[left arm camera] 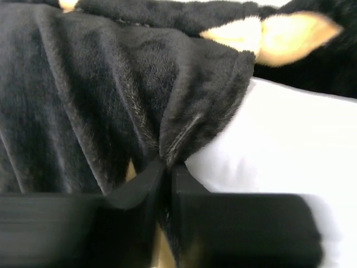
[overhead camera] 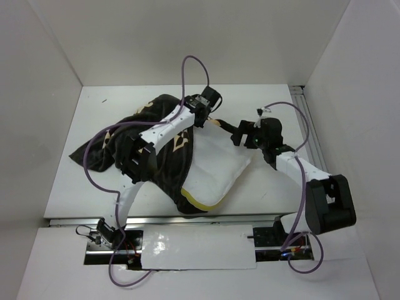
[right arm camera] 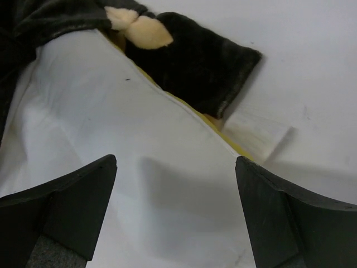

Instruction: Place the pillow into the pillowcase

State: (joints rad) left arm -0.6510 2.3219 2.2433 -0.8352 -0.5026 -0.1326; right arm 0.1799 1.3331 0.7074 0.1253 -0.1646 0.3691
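Pillow (overhead camera: 220, 167) partly inside pillowcase (overhead camera: 164, 128), left fingers (left arm camera: 183, 183) pinching its edge, right fingers (right arm camera: 83, 192) spread

A white counter (overhead camera: 94, 187) takes up the middle of the top view, matte and smooth. A small dark speck (overhead camera: 104, 100) sits near its far left corner. White walls close it in on three sides: a left wall (overhead camera: 31, 112), a back wall (overhead camera: 187, 37) and a right wall (overhead camera: 362, 94). A metal rail (overhead camera: 310, 125) runs along the counter's right edge, beside the right wall. A metal strip (overhead camera: 75, 220) lines the near edge, and just in front of it lies a glossy white panel (overhead camera: 194, 247).
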